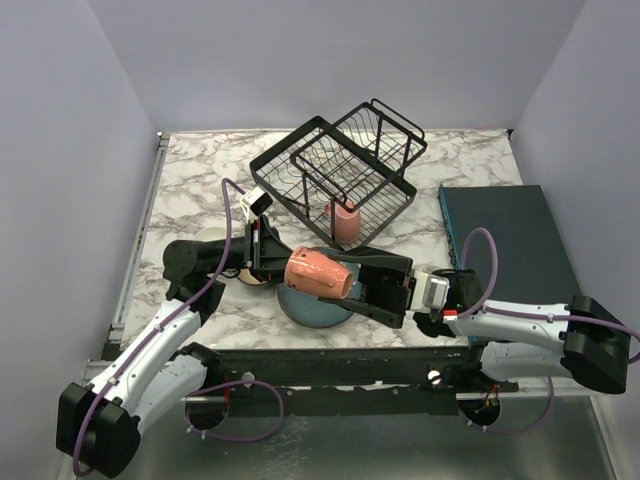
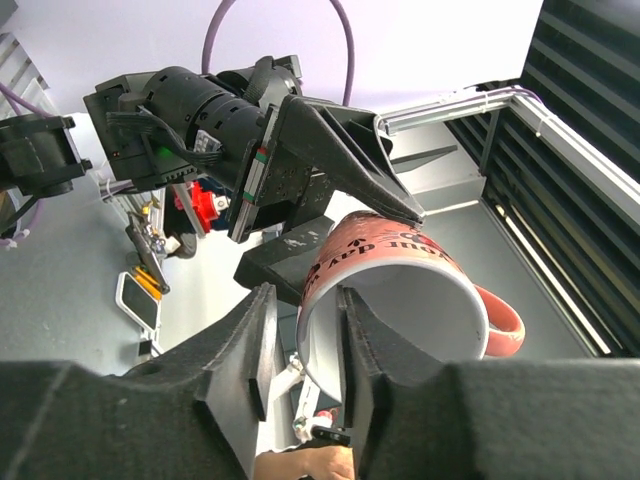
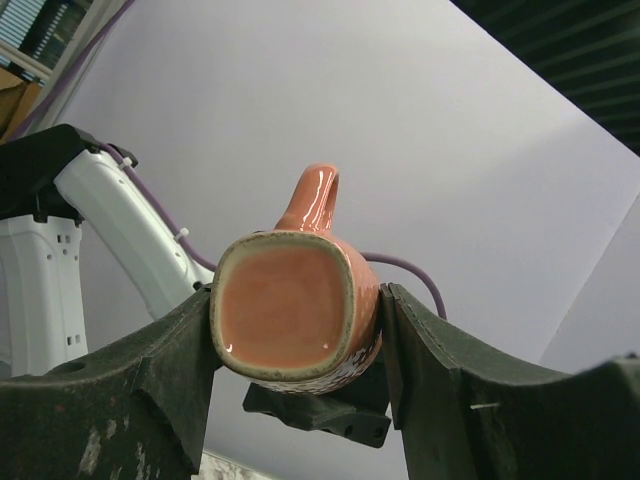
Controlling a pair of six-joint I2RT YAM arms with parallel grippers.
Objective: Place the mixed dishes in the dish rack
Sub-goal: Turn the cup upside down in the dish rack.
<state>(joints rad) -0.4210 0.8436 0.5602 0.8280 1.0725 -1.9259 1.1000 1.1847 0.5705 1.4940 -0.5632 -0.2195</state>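
A pink mug [image 1: 318, 272] hangs on its side in the air above a dark teal-blue plate [image 1: 305, 312]. My right gripper [image 1: 348, 278] is shut on the mug's body; in the right wrist view its fingers [image 3: 297, 297] press both sides of the mug [image 3: 285, 315], base toward the camera. My left gripper [image 1: 284, 262] is at the mug's mouth. In the left wrist view [image 2: 303, 295] one finger is inside the mug [image 2: 400, 260] and the other outside, with a gap to the wall. The black wire dish rack [image 1: 395, 135] stands behind, with a second pink mug [image 1: 345, 222] at its front.
A dark teal flat slab [image 1: 505, 245] lies at the right, beside my right arm. A pale dish [image 1: 212, 238] sits partly hidden behind my left arm. Grey walls close in the marble table on three sides.
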